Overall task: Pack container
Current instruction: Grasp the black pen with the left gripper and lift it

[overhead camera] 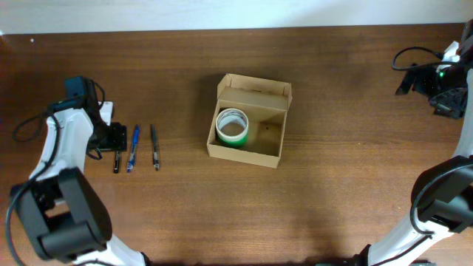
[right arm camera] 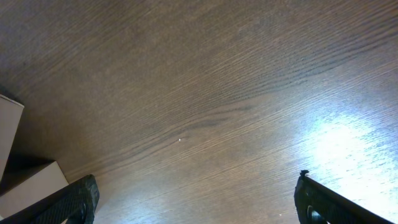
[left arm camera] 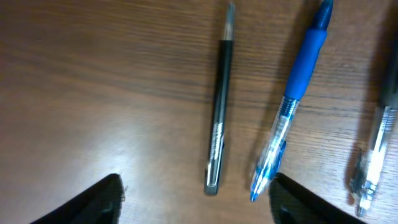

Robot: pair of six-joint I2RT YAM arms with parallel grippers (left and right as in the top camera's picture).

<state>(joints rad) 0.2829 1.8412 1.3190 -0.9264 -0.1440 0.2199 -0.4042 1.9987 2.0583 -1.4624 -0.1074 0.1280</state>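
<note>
The container (overhead camera: 275,153), a tan cardboard box with its flap lid open, sits at the table's middle. A green and white tape roll (overhead camera: 232,127) lies inside its left half. A corner of the box also shows in the right wrist view (right arm camera: 25,183). Three pens lie side by side at the left: a black pen (overhead camera: 154,146) (left arm camera: 217,118), a blue pen (overhead camera: 133,148) (left arm camera: 291,102) and a clear pen (overhead camera: 117,161) (left arm camera: 375,146). My left gripper (overhead camera: 117,139) (left arm camera: 199,202) is open and empty, over the pens. My right gripper (overhead camera: 417,80) (right arm camera: 199,199) is open and empty at the far right.
A small white piece is part of the left arm. Cables run by both arms. The pale back edge of the table (overhead camera: 222,15) runs along the top.
</note>
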